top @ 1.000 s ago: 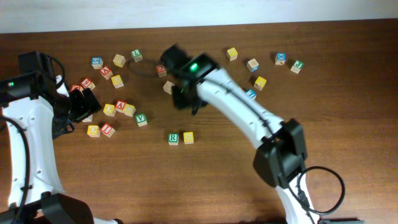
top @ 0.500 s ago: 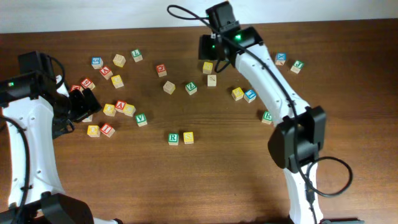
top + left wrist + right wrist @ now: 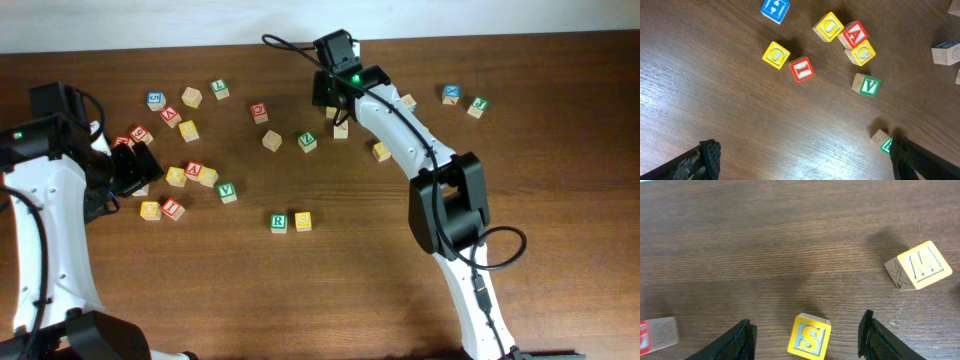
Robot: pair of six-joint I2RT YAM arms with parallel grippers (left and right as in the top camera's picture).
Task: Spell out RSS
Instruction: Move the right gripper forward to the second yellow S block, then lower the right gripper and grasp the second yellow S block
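Observation:
A green R cube [image 3: 279, 222] and a yellow S cube [image 3: 302, 221] sit side by side in the middle of the table. In the right wrist view, another yellow S cube [image 3: 810, 337] lies flat between my right gripper's [image 3: 807, 330] open fingers, with a gap on each side. Overhead, that gripper [image 3: 335, 100] hovers near the far edge and hides most of this cube. My left gripper [image 3: 130, 170] is wide open at the left with nothing between its fingers [image 3: 710, 159]. A corner of the R cube [image 3: 886, 145] shows by its right finger.
A yellow M cube [image 3: 920, 269] lies to the right of the right gripper and a red cube [image 3: 657, 332] to its left. A green V cube [image 3: 227, 191], red and yellow cubes [image 3: 175, 176] cluster near the left gripper. Blue [image 3: 452, 94] and green [image 3: 478, 104] cubes lie far right.
The right arm has swung from the table's middle up to the far edge, then a little left, and now stands over a yellow S cube. The left arm has not moved.

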